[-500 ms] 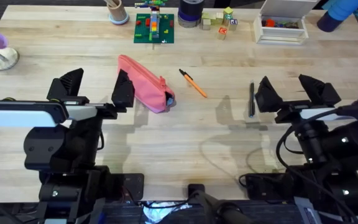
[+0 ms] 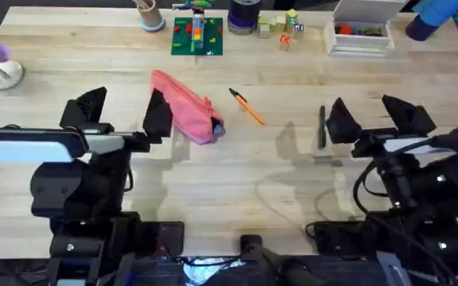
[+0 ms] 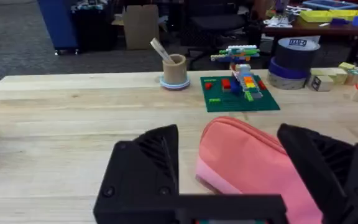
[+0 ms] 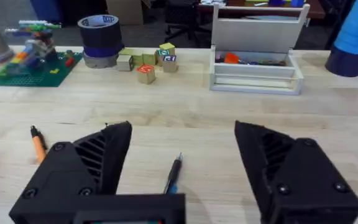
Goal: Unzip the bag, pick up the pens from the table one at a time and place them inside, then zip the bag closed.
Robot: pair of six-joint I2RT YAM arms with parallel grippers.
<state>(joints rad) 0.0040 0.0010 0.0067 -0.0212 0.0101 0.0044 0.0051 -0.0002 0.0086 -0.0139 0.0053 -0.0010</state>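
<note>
The table (image 2: 293, 199), a light wooden top of jointed planks, filled most of the overhead view. On it, left of centre, lay the bag (image 2: 183, 115), a pink fabric pouch set diagonally from upper left to lower right, with a grey-blue end at its lower right tip; whether its zipper was open could not be told. In the left wrist view the bag (image 3: 253, 165) appeared as a rounded pink form at centre bottom, between the black fingers.

The left gripper (image 2: 122, 115) stood released at the left of the overhead view, one finger just beside the bag's left edge and the other well to its left; contact with the bag could not be confirmed. The right gripper (image 2: 372, 117) stood released at the right of that view, grasping nothing.

The orange pen (image 2: 248, 106), black at its upper end, lay diagonally on the table just right of the bag, apart from it. The dark pen (image 2: 322, 127) lay nearly upright in the frame, just beside the right gripper's inner finger; in the right wrist view the dark pen (image 4: 173, 175) lay between the fingers and the orange pen (image 4: 38, 144) at the left edge.

At the upper edge of the right wrist view a roll of dark tape (image 4: 102, 40) bore white lettering too small to read.
</note>
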